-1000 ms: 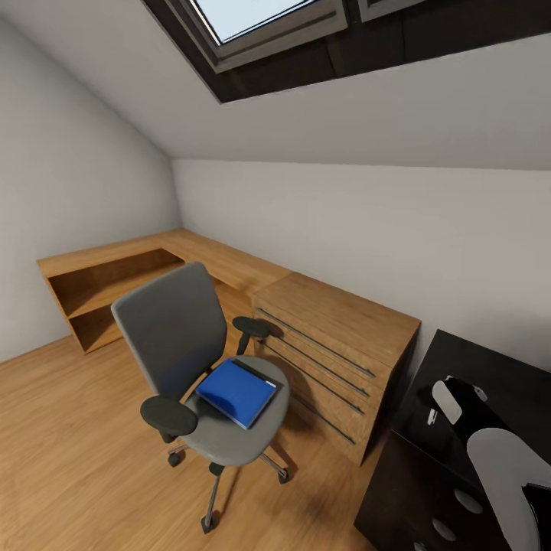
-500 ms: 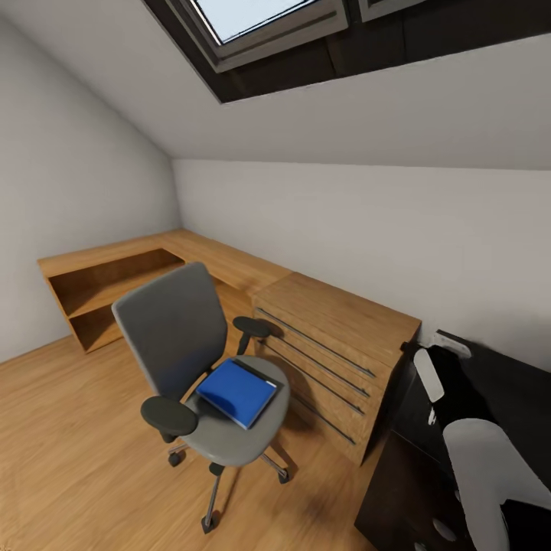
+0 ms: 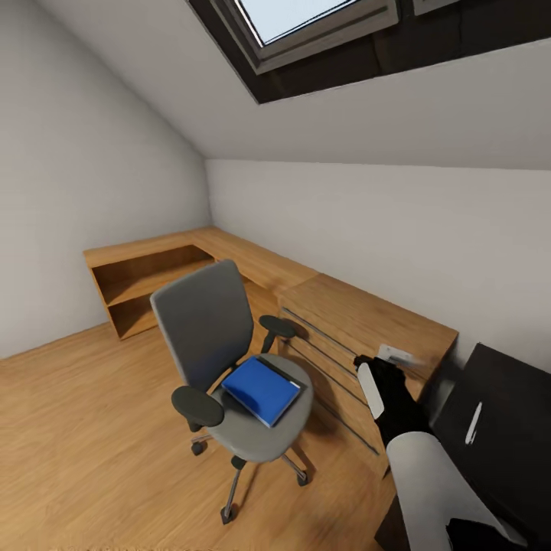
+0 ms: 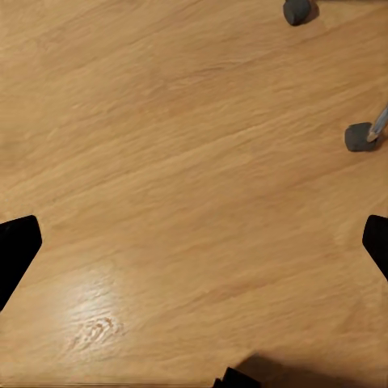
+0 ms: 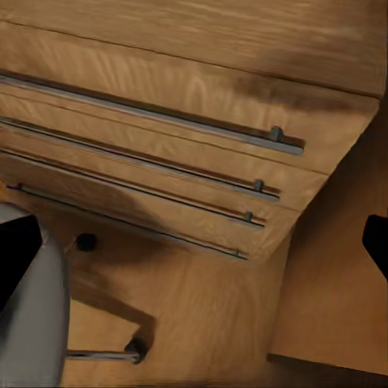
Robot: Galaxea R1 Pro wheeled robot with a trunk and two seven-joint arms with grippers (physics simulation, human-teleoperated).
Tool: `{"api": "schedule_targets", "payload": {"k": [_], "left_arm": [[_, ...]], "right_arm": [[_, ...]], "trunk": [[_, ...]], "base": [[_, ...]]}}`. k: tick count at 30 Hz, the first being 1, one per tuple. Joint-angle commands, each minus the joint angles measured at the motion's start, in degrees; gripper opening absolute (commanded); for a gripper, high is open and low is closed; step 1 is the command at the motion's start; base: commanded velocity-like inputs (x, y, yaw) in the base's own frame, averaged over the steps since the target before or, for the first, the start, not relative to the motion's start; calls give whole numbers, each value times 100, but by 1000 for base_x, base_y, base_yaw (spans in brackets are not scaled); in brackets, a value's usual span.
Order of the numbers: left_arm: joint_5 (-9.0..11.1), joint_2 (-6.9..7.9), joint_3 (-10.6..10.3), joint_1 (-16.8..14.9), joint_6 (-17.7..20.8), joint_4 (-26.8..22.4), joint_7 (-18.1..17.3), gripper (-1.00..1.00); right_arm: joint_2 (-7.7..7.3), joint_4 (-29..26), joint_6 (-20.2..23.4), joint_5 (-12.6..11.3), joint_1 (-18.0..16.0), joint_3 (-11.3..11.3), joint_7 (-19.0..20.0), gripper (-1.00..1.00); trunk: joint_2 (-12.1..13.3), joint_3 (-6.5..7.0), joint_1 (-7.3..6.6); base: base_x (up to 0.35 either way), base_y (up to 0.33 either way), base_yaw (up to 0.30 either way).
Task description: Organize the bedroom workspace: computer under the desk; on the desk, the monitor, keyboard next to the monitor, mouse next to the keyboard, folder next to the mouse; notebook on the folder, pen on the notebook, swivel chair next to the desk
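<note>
The swivel chair (image 3: pixel 229 360), grey with black armrests, stands on the wood floor in front of the low wooden cabinets. A bright blue folder (image 3: pixel 262 389) lies flat on its seat. The black desk (image 3: pixel 509 398) shows at the lower right edge, with a thin white pen-like stick (image 3: pixel 474 423) lying on it. My right gripper (image 3: pixel 380 358) hangs in front of the wooden drawer cabinet, right of the chair; its fingers (image 5: pixel 16 263) are spread wide, so the right gripper (image 5: pixel 194 250) is open and empty. My left gripper (image 4: pixel 194 250) is open over bare floor near two chair castors (image 4: pixel 356 136).
A light-wood drawer cabinet (image 3: pixel 360 329) with long bar handles (image 5: pixel 162 121) stands between chair and desk. Low wooden shelving (image 3: pixel 149 275) runs along the far corner under the sloped ceiling. Open wood floor (image 3: pixel 92 444) lies left of the chair.
The head view has swung, so everything sits further right in the picture. My right arm has moved from above the black desk over to the front of the wooden drawer cabinet.
</note>
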Motion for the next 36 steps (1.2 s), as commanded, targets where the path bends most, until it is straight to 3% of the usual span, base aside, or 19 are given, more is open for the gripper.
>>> {"api": "schedule_targets", "payload": {"k": [1, 9, 13, 19, 24, 34, 36], "left_arm": [[44, 7, -51, -5, -33, 11, 55, 100], [83, -9, -46, -5, -24, 33, 94, 100], [176, 0, -40, -5, -23, 33, 92, 100], [529, 8, -37, -5, -54, -19, 46, 100], [557, 10, -23, -5, -170, -491, 40, 100], [548, 16, -18, -5, -248, -740, 55, 100], [545, 10, -21, -5, -250, -740, 55, 100]], "right_arm": [[51, 13, 7, 10, 9, 30, -37, 100], [151, 256, -23, 114, 27, 326, -32, 100], [169, 274, -25, 111, 28, 345, -32, 100], [186, 311, -25, 106, 28, 351, -20, 100], [187, 330, 2, 87, 28, 357, -1, 100], [194, 333, 27, 57, 130, 1053, 92, 100], [193, 333, 19, 57, 133, 1068, 107, 100]], "trunk": [[-4, -6, 0], [-4, -15, 0], [-4, -27, 0], [-4, -48, 0], [-4, -53, 0], [-324, -197, 176], [-405, -233, 220]], "base": [[0, 0, 276], [0, 0, 277], [0, 0, 276], [0, 0, 264], [0, 0, 81], [0, 0, 4], [0, 0, 0]]}}
